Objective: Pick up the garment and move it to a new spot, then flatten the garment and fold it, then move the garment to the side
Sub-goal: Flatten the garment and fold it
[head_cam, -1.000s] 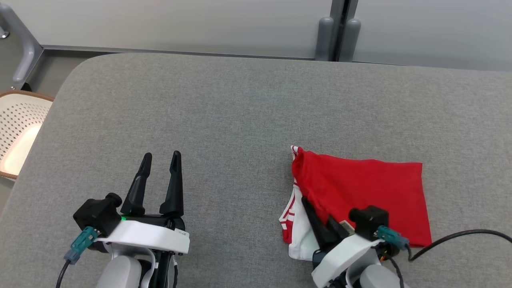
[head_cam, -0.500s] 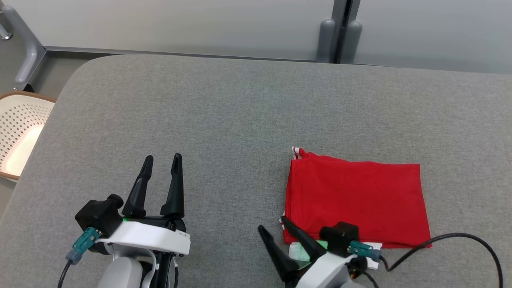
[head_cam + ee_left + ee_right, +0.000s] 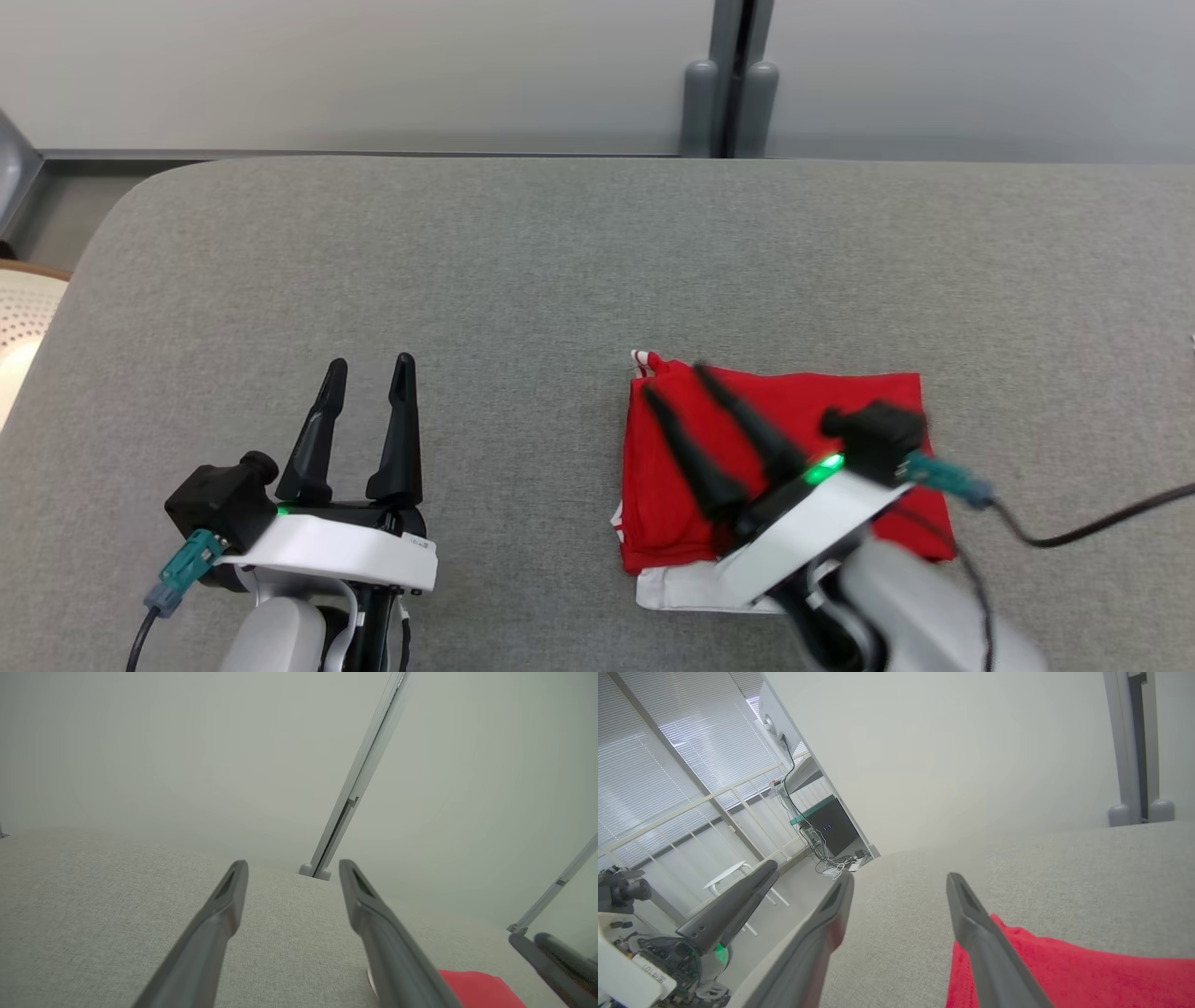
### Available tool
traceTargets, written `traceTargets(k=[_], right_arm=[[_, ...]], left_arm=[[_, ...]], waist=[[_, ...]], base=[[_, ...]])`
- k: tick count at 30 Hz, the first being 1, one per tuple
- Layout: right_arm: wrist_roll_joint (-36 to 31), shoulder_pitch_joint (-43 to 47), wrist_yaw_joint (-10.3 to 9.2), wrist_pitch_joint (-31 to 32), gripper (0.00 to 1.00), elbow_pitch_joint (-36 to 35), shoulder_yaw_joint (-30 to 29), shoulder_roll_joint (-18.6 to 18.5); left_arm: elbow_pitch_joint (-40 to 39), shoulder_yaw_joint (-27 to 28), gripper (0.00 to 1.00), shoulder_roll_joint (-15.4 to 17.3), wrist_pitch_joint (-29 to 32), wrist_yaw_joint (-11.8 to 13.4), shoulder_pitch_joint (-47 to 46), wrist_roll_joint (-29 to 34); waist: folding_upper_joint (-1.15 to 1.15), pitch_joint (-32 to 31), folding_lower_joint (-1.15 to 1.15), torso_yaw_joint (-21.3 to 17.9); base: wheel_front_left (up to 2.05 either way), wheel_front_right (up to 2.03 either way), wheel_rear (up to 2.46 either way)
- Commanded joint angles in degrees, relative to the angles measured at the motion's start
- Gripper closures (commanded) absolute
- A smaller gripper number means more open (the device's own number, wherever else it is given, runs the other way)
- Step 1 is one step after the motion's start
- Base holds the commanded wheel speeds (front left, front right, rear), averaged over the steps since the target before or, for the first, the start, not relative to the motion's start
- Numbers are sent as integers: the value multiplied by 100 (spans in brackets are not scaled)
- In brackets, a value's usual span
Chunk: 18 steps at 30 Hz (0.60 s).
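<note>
At the far left edge, one pale perforated basket (image 3: 17, 322) peeks in beside the grey padded table (image 3: 560, 261). The left gripper (image 3: 370, 361) hovers over bare table at the lower left, its two dark fingers spread apart with nothing between them. Right of centre lies the one garment (image 3: 658, 527), red with a white layer showing along its near edge, folded into a rough rectangle flat on the table. The right gripper (image 3: 677, 381) reaches over the garment's left half, its two fingers parted and empty and pointing toward the cloth's far left corner; whether they touch the cloth I cannot tell. Two grey posts (image 3: 728, 103) stand behind the table, and one black cable (image 3: 1102, 518) trails off to the right
</note>
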Motion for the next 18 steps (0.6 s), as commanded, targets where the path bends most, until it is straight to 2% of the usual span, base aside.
traceTargets(k=[1,8,13,18], right_arm=[[-178,-39,0,-36,0,-68,-198,-104],[-1759,314,0,-34,0,-443,-1498,-520],[-2416,765,0,-36,0,-803,-2556,-480],[-3017,1211,0,-24,0,-1106,-3296,-374]], left_arm=[[-33,11,0,15,-24,-4,-21,1],[-148,4,0,19,-24,19,-38,-5],[-173,5,0,17,-24,37,-4,20],[-133,-30,0,20,-24,28,53,144]], waist=[[0,-25,0,-72],[0,-68,0,-332],[0,-80,0,-490],[0,-78,0,-605]], base=[[0,0,0],[0,0,0],[0,0,0],[0,0,0]])
